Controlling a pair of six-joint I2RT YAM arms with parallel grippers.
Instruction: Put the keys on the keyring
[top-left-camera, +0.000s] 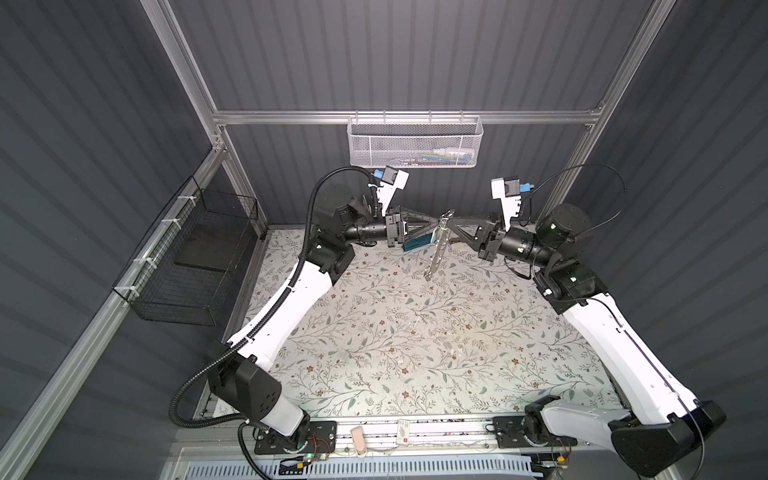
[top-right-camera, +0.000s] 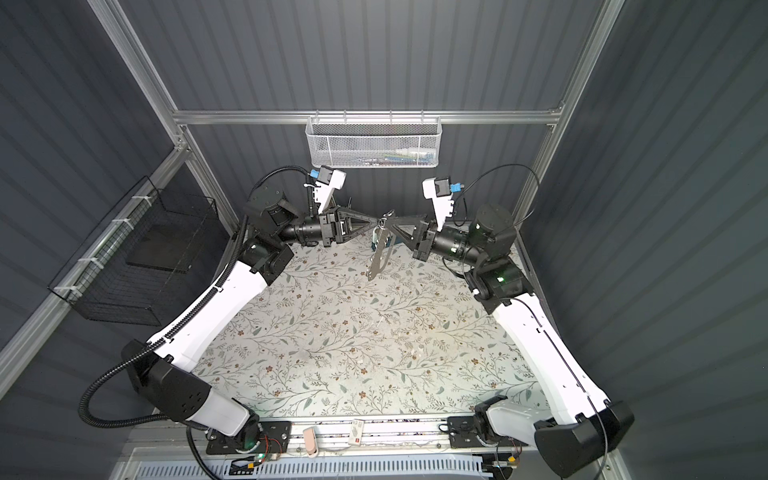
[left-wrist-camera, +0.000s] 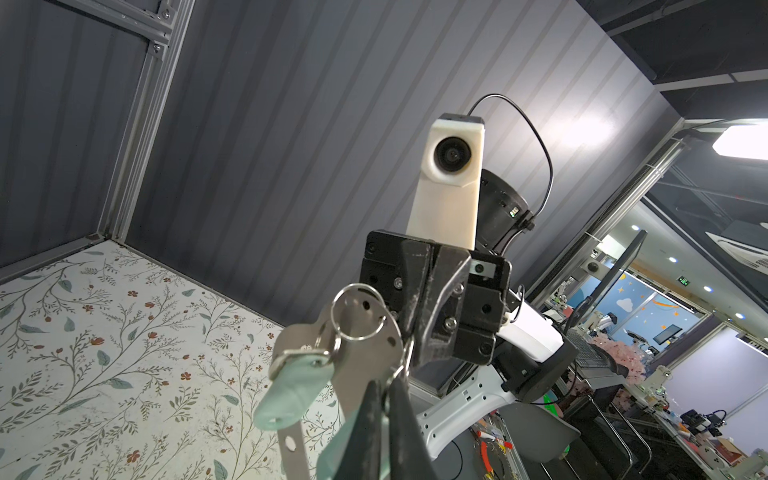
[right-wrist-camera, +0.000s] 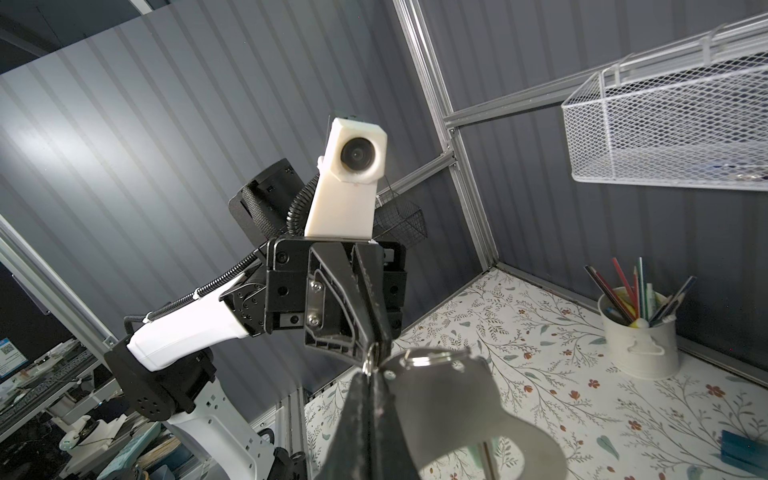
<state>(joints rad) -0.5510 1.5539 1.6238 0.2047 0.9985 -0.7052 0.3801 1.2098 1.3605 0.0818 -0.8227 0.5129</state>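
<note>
Above the bench (top-left-camera: 374, 353), note both tools meeting tip to tip. The right tool (top-left-camera: 449, 224) is pressed together on the keyring (top-left-camera: 436, 253), which hangs tilted in mid-air. Keys hang from it. The left tool (top-left-camera: 435, 221) pinches a split ring (right-wrist-camera: 369, 360) at its upper edge.

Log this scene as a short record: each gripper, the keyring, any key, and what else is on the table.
right gripper: shut on keyring, held in the air
left gripper: shut on small ring at keyring's edge
keys: mint tags, hanging from keyring
teal case: on table
pencil cup: on table
</note>
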